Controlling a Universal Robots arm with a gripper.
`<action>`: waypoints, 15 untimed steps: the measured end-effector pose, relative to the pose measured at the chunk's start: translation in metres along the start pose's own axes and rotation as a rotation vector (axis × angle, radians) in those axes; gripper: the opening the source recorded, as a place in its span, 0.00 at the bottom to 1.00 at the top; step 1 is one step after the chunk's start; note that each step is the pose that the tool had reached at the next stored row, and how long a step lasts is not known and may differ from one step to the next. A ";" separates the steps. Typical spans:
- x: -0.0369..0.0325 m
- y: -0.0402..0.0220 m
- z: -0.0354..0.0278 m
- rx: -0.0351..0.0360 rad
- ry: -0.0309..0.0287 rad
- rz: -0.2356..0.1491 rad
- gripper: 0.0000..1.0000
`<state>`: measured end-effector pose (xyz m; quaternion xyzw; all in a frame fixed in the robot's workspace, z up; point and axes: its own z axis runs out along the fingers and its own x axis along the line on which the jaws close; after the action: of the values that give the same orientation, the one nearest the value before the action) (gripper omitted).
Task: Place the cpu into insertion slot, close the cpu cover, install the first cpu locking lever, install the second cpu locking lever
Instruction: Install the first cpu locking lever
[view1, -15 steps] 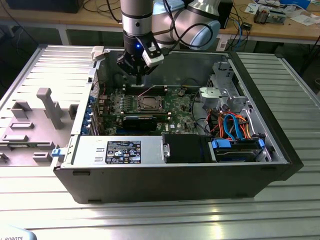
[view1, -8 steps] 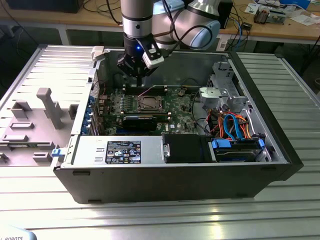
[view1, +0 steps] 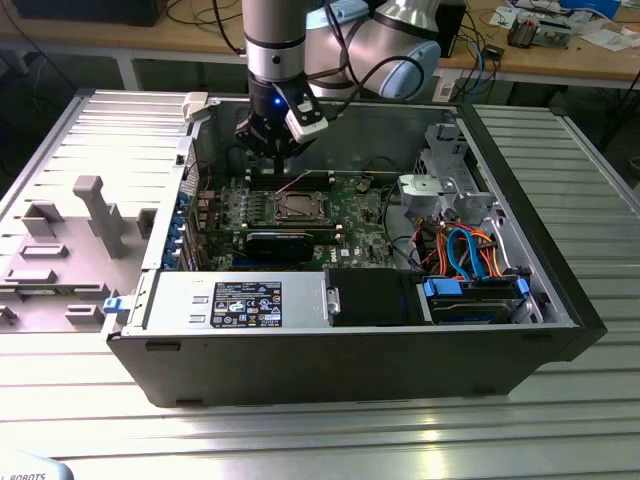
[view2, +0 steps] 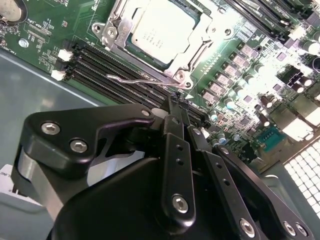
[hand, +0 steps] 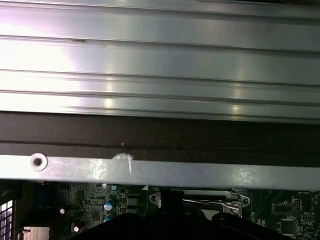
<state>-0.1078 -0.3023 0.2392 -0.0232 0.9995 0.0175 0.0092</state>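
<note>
The cpu (view2: 159, 29) lies flat in the insertion slot (view2: 111, 34) on the green motherboard, its silver top showing through the cpu cover (view2: 202, 39), which is folded down over it. A thin wire locking lever (view2: 142, 80) runs along the socket's edge nearest my fingers, and it also shows in the first wrist view (hand: 212, 203). My gripper (view2: 181, 111) hangs just beside that lever, shut with nothing between its fingers. In the exterior view the gripper (view1: 271, 152) sits above the board just behind the insertion slot (view1: 298, 207).
The motherboard lies inside an open computer case (view1: 330, 345) on a ribbed metal table. Black memory slots (view2: 120, 70) run beside the socket. A drive cage and cables (view1: 465, 250) fill the exterior view's right. The case's metal wall (hand: 150, 170) is close to the wrist.
</note>
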 end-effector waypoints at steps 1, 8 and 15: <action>0.0000 0.0000 0.0010 0.0000 0.0000 0.000 0.11; 0.0001 -0.0002 0.0046 0.0000 0.0000 0.000 0.11; 0.0001 -0.0003 0.0077 0.0000 0.0000 0.000 0.11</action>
<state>-0.1078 -0.3023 0.2316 -0.0232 0.9995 0.0175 0.0092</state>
